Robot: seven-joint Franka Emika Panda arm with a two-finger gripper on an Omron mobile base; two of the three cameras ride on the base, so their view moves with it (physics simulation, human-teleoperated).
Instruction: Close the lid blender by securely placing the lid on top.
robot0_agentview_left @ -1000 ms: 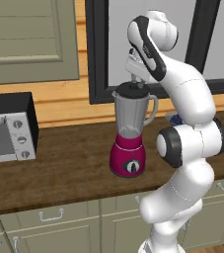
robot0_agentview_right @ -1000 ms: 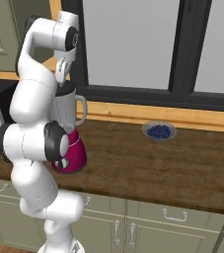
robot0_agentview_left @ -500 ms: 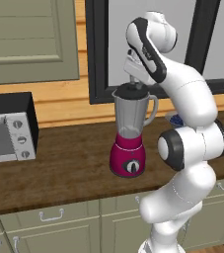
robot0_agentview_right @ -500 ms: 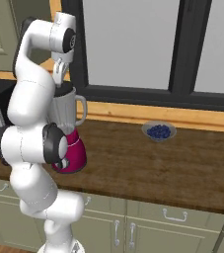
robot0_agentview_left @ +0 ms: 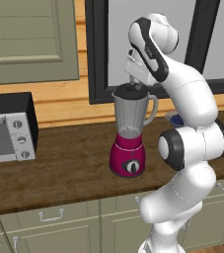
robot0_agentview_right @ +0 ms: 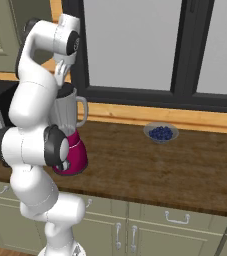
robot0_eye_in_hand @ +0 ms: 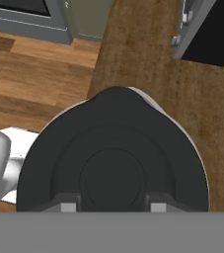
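Centrally on a dark wooden counter (robot0_agentview_left: 59, 163) stands the blender (robot0_agentview_left: 130, 133), magenta base with a black dial below a clear grey jar with side handle. Bare wood lies open all round the blender: a toaster oven (robot0_agentview_left: 7, 128) sits well to its left, a bowl of blueberries (robot0_agentview_right: 161, 133) well to its right, a dark window frame (robot0_agentview_right: 135, 92) behind it. Directly over the jar mouth, the claw (robot0_agentview_left: 133, 85) is clamped on the lid (robot0_eye_in_hand: 113, 158), a round black disc with a raised centre, resting at the jar's top.
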